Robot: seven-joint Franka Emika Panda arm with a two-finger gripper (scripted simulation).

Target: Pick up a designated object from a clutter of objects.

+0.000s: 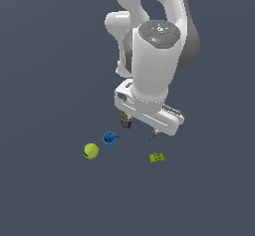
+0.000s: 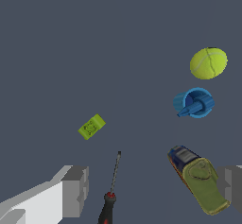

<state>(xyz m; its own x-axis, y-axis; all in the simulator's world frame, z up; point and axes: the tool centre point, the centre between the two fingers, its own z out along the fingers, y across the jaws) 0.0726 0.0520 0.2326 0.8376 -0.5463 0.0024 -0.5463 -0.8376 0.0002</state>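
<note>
While hovering with jaws wide open and empty, approaching lime-green block [image 2: 91, 126] at frame centre-left: needs shifting over, clear of screwdriver [image 2: 110, 192], then descending.

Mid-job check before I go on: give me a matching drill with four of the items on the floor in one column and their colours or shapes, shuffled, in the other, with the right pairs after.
Column one:
1. ball
2. cup-like piece
3. flat block
4. screwdriver

Column two:
A. red and black handle, thin dark shaft
B. lime green, rectangular, darker markings on top
C. blue, round, open in the middle
D. yellow-green, round

Pairs: 1-D, 2-C, 3-B, 4-A.
</note>
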